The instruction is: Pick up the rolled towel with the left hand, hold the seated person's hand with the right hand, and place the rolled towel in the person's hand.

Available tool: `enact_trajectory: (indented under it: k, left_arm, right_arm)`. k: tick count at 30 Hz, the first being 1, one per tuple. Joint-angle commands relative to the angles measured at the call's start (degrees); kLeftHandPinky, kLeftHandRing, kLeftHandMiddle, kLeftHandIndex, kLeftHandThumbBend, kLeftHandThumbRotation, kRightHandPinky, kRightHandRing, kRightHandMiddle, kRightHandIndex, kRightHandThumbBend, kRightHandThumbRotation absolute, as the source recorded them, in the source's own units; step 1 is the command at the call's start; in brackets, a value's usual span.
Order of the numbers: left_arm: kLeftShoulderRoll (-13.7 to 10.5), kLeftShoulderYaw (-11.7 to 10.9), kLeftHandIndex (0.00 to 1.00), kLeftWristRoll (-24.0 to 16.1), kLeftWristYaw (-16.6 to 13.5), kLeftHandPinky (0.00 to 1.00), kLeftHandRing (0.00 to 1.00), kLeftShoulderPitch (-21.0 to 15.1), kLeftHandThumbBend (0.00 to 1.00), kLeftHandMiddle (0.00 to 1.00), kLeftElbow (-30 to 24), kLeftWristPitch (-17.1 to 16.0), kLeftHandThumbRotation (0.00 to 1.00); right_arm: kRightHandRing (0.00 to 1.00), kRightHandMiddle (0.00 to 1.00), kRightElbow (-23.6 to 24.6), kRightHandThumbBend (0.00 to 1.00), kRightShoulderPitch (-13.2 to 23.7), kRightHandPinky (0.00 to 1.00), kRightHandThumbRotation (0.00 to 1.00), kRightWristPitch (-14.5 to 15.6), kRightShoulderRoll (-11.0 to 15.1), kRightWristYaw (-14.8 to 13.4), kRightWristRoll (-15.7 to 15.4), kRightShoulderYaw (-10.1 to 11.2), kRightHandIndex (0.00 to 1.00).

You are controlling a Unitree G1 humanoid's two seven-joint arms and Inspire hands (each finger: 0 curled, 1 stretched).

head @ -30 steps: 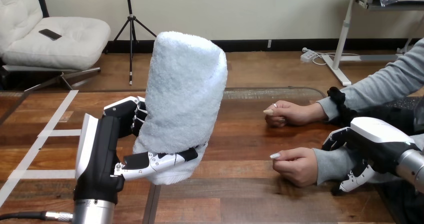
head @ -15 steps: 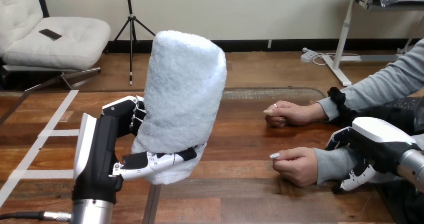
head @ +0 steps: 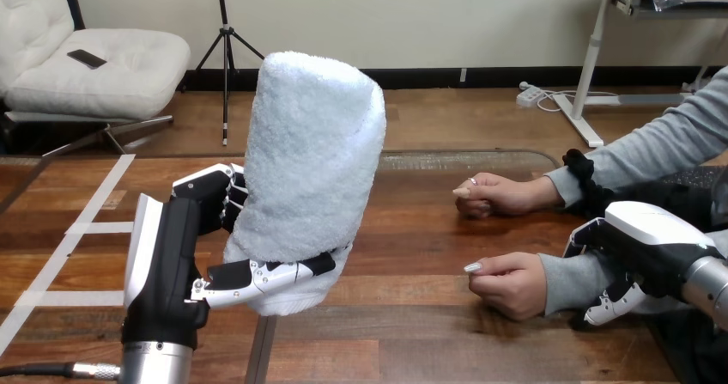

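The left hand (head: 172, 255) has its fingers and thumb wrapped round the bottom of the rolled towel (head: 313, 161). It holds the towel up off the wooden table (head: 412, 332) at the left middle of the frame, standing tall and leaning a little. At the lower right, the right hand (head: 640, 255) sits on the grey sleeve just behind the person's nearer hand (head: 506, 283); I cannot tell if it has a grip yet. That hand is curled shut on the wood (so there is no place for a towel yet). I think the right hand should hold softly and turn the palm up first. Then the towel can cross the bare wood in the middle. It should stay low and clear of the person's farther hand (head: 494, 195), just above.
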State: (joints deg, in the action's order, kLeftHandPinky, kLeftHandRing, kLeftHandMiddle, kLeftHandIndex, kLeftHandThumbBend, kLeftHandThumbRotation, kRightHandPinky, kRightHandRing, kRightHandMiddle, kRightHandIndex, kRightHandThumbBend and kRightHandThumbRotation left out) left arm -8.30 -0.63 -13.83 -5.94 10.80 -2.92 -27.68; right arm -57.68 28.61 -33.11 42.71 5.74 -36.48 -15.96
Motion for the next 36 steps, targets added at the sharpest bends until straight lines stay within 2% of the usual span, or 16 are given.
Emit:
enact_trajectory:
  k: [1, 14, 36]
  left_arm:
    - [0.0, -0.4, 0.39, 0.9, -0.1, 0.28, 0.32, -2.9, 0.65, 0.36, -1.9, -1.6, 0.00]
    - [-0.1, -0.5, 0.39, 0.7, 0.1, 0.28, 0.32, -3.0, 0.64, 0.35, -1.7, -1.9, 0.00]
    - [0.2, -0.5, 0.39, 1.0, 0.3, 0.28, 0.32, -3.3, 0.65, 0.36, -1.7, -1.5, 0.00]
  right_arm:
    - [0.48, 0.54, -0.6, 0.75, 3.7, 0.44, 0.00, -0.8, 0.2, -0.2, 0.8, -0.4, 0.54]
    - [0.44, 0.51, -0.3, 0.64, 3.5, 0.38, 0.00, -2.1, 0.2, -0.8, 1.0, -0.2, 0.52]
    - [0.39, 0.46, -0.7, 0.57, 3.3, 0.34, 0.00, -4.3, -0.2, -3.0, 1.4, 0.2, 0.48]
